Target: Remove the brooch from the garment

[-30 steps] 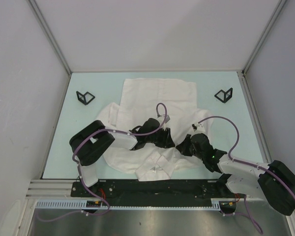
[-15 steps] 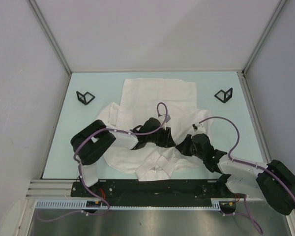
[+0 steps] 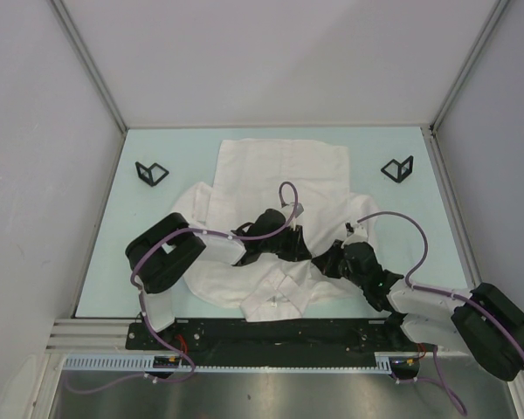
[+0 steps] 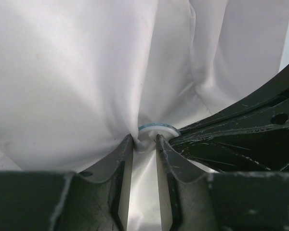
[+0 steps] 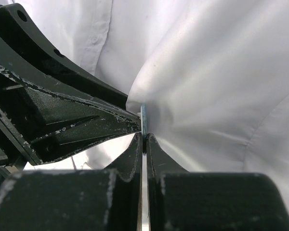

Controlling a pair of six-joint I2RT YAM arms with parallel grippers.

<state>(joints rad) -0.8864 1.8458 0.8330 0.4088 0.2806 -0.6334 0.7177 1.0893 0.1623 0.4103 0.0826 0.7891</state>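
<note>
The garment (image 3: 279, 166), a large white shirt, lies spread on the table. My two grippers meet over its lower middle. In the left wrist view the brooch (image 4: 159, 129) is a small white disc with a blue rim, set in a bunch of cloth. My left gripper (image 4: 144, 142) is still part open around that fold of the garment just under the disc. My right gripper (image 5: 144, 137) is shut on the brooch (image 5: 143, 118), which shows edge-on above its tips. In the top view the arms hide the brooch, where left gripper (image 3: 301, 249) and right gripper (image 3: 325, 258) nearly touch.
Two small black brackets stand on the pale green table (image 3: 131, 201): one at the back left (image 3: 151, 172), one at the back right (image 3: 397, 168). Grey walls close in the back and both sides. Purple cables loop over both arms.
My left gripper's jaws have closed in around the fold of cloth by the brooch. The right arm has shifted slightly, still gripping the disc.
</note>
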